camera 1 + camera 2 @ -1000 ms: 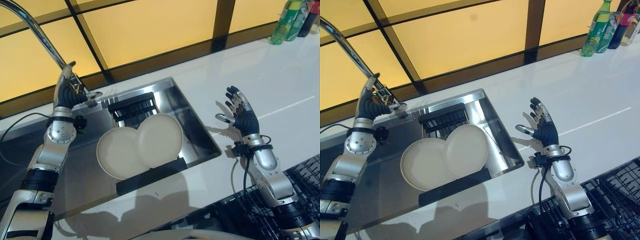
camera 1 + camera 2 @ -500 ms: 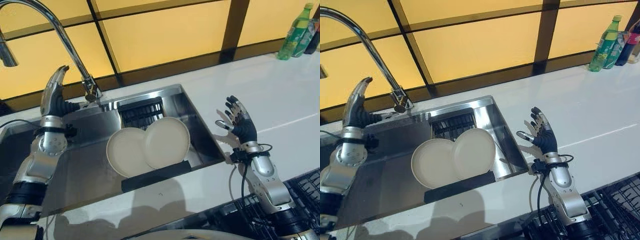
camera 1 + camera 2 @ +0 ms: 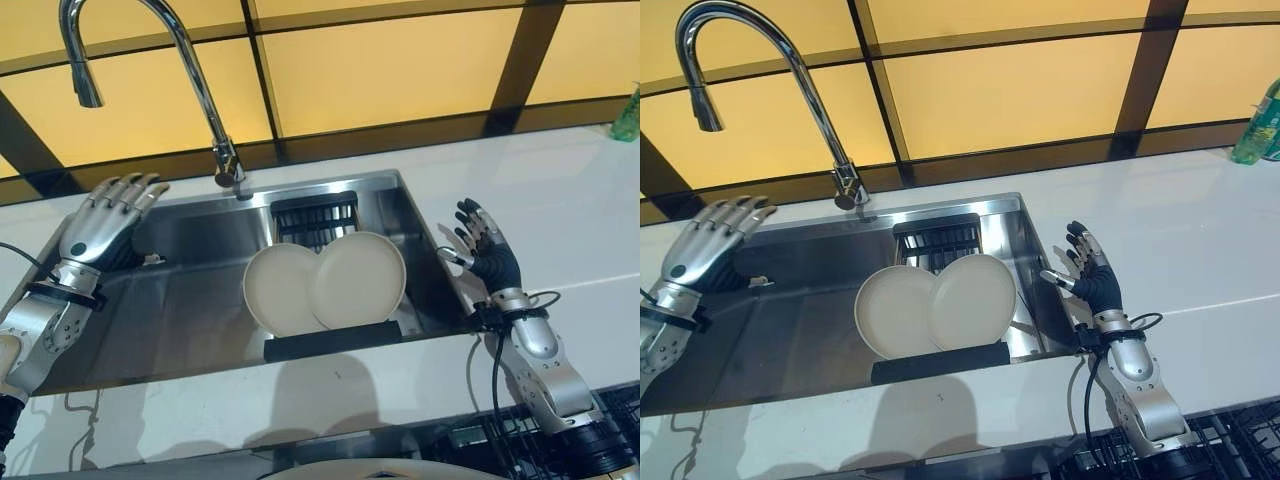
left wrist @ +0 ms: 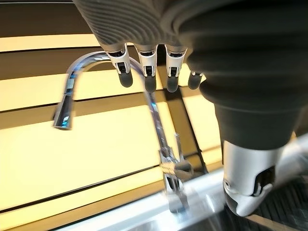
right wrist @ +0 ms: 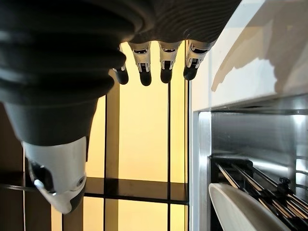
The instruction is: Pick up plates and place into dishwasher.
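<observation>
Stainless steel runs under most of what I see: the sink [image 3: 190,300] is sunk into the white surface [image 3: 560,200], and at its far left edge my left hand [image 3: 100,215] hangs in the air with its fingers [image 3: 125,190] straight and spread, holding nothing. Past those fingers, in my left wrist view, the curved chrome faucet [image 4: 159,139] rises from the back rim of the sink against the yellow panelled wall [image 3: 390,70]. Further right, toward the middle of the basin, two cream plates [image 3: 325,285] stand on edge and overlap, the right one in front of the left, propped against a dark bar [image 3: 330,340] along the near wall of the sink. Behind them lies a black slatted rack [image 3: 315,215]; I think the plates lean clear of it, but from this angle I cannot be sure. To the right of the sink my right hand [image 3: 485,260] is raised above the surface just beside the basin's right rim, fingers [image 3: 470,215] fanned apart and empty, well clear of the plates. At the far right edge a green bottle [image 3: 1255,125] stands by the wall.
</observation>
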